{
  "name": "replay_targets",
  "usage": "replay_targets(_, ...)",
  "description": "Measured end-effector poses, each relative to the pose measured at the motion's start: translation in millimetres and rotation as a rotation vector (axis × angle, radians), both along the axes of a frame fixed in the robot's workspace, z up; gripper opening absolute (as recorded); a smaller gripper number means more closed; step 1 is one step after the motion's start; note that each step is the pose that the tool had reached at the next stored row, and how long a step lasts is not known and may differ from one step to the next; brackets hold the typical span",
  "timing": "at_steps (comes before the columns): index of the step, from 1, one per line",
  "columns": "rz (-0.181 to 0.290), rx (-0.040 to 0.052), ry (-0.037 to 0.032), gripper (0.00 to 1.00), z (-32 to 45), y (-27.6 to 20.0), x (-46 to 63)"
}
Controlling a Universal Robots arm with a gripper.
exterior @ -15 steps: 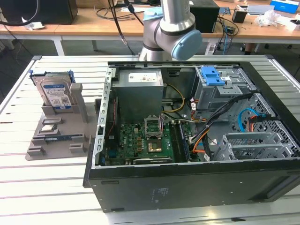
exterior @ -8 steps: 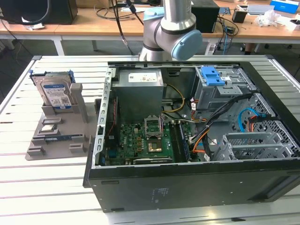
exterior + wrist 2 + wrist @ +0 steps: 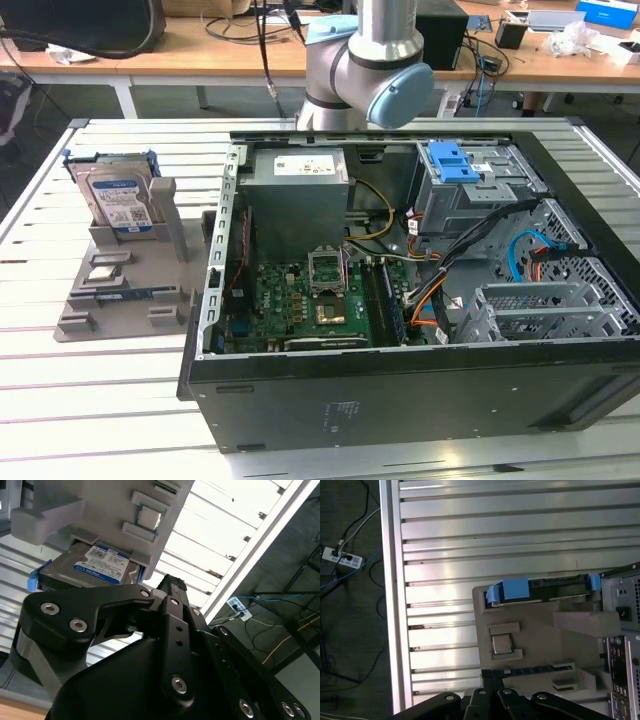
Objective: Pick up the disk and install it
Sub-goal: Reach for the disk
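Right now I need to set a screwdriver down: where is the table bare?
The table slats are bare at the exterior view's lower left, bordered by the grey holder, the computer case and the table's edge. Crowded: the narrow gap between holder and case, and the holder itself, where the disk stands.

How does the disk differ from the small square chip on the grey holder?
The disk stands upright on its edge in a slot; the chip lies flat in a recess. The disk is much larger than the chip. The disk has a blue frame and a printed label; the chip is plain silver. Both sit on the grey holder.
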State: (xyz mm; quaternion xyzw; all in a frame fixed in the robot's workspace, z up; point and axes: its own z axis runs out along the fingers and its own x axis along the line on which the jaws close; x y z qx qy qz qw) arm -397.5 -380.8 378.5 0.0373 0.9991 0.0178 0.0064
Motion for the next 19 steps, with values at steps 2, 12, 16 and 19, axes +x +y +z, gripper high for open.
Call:
replay_targets(2, 0.000, -0.0011, 0.0019, 0.11, -3.5, 2.8, 11.3)
replay_targets(12, 0.000, -0.0033, 0.0041, 0.11, -12.0, 25.2, 33.9)
replay_targets(16, 0.000, -0.0033, 0.0041, 0.11, -12.0, 25.4, 33.9)
replay_targets(19, 0.000, -0.0034, 0.0041, 0.11, -12.0, 25.5, 33.9)
